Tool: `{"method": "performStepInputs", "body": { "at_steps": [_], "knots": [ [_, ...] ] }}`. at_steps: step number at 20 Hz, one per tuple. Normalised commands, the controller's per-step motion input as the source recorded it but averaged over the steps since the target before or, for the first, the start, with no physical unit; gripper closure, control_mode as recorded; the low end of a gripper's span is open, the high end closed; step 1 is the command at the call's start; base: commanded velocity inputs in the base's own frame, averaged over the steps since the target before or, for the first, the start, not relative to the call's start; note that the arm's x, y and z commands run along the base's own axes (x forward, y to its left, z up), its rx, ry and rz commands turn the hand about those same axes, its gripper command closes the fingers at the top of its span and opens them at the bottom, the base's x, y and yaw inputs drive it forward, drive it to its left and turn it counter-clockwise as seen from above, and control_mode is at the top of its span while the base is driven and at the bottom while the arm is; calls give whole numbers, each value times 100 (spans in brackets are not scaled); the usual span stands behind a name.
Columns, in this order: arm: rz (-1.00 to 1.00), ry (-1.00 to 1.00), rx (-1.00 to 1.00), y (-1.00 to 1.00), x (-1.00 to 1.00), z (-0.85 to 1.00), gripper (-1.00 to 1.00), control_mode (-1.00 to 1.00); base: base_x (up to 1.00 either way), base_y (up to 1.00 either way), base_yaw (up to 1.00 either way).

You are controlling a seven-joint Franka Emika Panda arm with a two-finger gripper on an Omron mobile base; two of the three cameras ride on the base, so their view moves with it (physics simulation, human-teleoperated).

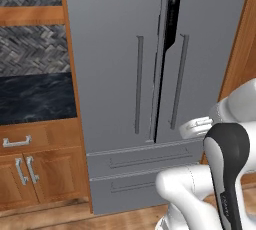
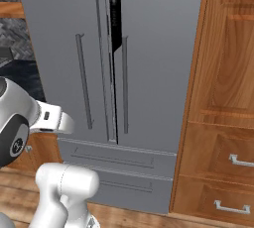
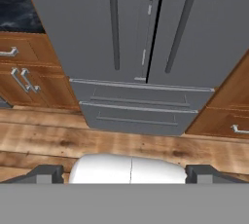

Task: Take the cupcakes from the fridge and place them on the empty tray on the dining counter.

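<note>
The tall grey fridge stands straight ahead of me, with two long vertical bar handles and two lower drawers. A narrow dark gap runs between its two doors and widens toward the top, so the left door stands slightly ajar. The cupcakes are hidden. The tray and the dining counter are out of view. My gripper is open, its two dark fingertips set wide apart with nothing between them. It hangs low in front of the fridge, well short of the doors and pointing toward the drawers.
Left of the fridge is a wall counter with a dark marbled top, a herringbone tile wall and wooden cabinets with silver handles. A tall wooden cabinet with drawers closes off the right. Wooden plank floor lies between me and the fridge.
</note>
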Motion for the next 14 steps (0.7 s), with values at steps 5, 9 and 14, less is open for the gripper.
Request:
{"method": "performStepInputs", "body": {
  "at_steps": [5,9,14],
  "knots": [
    [0,0,0,0,0,0,-100,100,0,0,0],
    [0,0,0,0,0,0,-100,100,0,0,0],
    [0,-9,0,-23,23,-14,-100,-100,2,-4,0]
  ]
}}
